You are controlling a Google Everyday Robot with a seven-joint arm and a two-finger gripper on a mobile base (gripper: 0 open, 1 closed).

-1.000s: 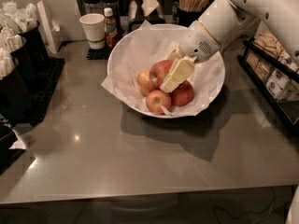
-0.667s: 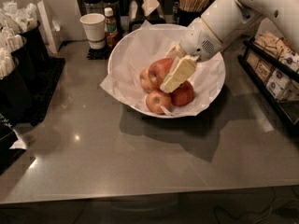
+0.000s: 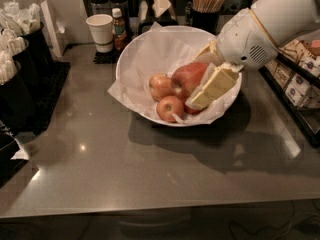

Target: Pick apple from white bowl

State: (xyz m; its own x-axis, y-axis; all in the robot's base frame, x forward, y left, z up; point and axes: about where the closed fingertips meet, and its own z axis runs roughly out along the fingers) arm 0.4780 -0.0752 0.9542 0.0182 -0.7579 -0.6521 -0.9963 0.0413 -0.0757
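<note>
Countertop (image 3: 150,174), grey and glossy, across the whole near part of the scene, with a dark shadow under the dish.

Past it, slightly right of centre, white bowl (image 3: 125,59), wide and shallow, lined with crinkled white paper (image 3: 150,51) spilling over the rim at the left and near edges. Inside, three fruits close together: a small reddish one (image 3: 169,107) nearest, another with a yellowish patch (image 3: 160,85) to its left and a little farther, a darker red one (image 3: 189,110) mostly hidden at the near right; above them the apple (image 3: 187,76), the largest, reddish-orange and shiny, over the middle of the bowl.

Gripper (image 3: 200,79) lifting the apple up out of the bowl toward the right, on a white arm (image 3: 250,41) slanting in from the far right. Cream fingers (image 3: 215,86) clenched on the apple, one across its near right side, the other at its far side.

Farther back on the left, a black caddy (image 3: 20,84) of white packets. At the far edge, a white paper cup (image 3: 100,31), just right of it a small bottle (image 3: 119,29), and farther right a dark holder of wooden sticks (image 3: 207,1). Along the right side, a black rack (image 3: 295,79) of small packets.
</note>
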